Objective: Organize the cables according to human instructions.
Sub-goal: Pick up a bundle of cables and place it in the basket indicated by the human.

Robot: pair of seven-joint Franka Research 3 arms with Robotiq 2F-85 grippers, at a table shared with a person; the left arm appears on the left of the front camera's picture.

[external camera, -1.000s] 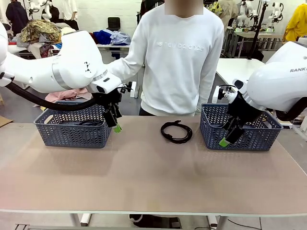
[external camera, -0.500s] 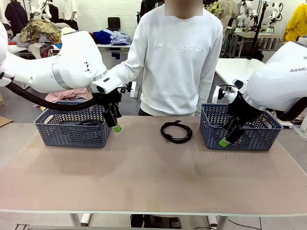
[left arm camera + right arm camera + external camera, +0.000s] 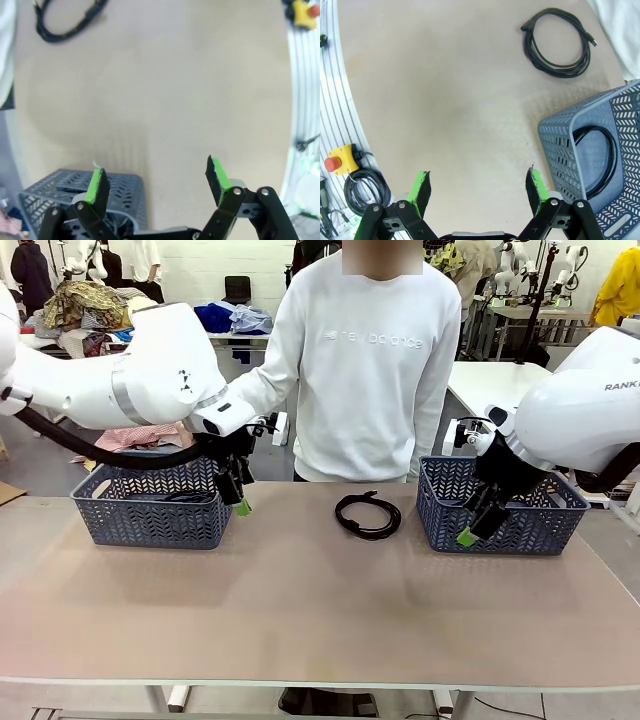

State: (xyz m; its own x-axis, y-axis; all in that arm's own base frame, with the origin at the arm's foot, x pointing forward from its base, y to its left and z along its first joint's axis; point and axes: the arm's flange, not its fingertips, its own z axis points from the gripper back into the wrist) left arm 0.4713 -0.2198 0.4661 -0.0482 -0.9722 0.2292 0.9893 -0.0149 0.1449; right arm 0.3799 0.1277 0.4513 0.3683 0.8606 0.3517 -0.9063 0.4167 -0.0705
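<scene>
- One coiled black cable lies loose on the table, between the two baskets and just in front of the human in the white sweatshirt
- The left basket holds black cable turns; the right basket holds a coiled cable against its floor
- The left gripper hangs above the inner end of the left basket with its jaws spread wide and nothing between the green pads
- The right gripper hangs at the near-left corner of the right basket, jaws likewise spread wide and empty
- Step in hand, as judged: heed the human's indication of the destination basket, then collect the loose coil; a pointing hand is partly visible behind the left arm, directed down at the left basket
- Recommended approach: descend vertically over one side of the coil, span all turns with the pads, and close only once the pads bracket the bundle, so that no single loop slips free
- Avoid the plug end, which may tilt the grip; lift clear of the basket rim before traversing
- Surface: matt beige tabletop, flat, with little to snag the cord
- Room: open workshop with piles of clothing on a table behind the left arm; a yellow box with a red button sits beside the table
</scene>
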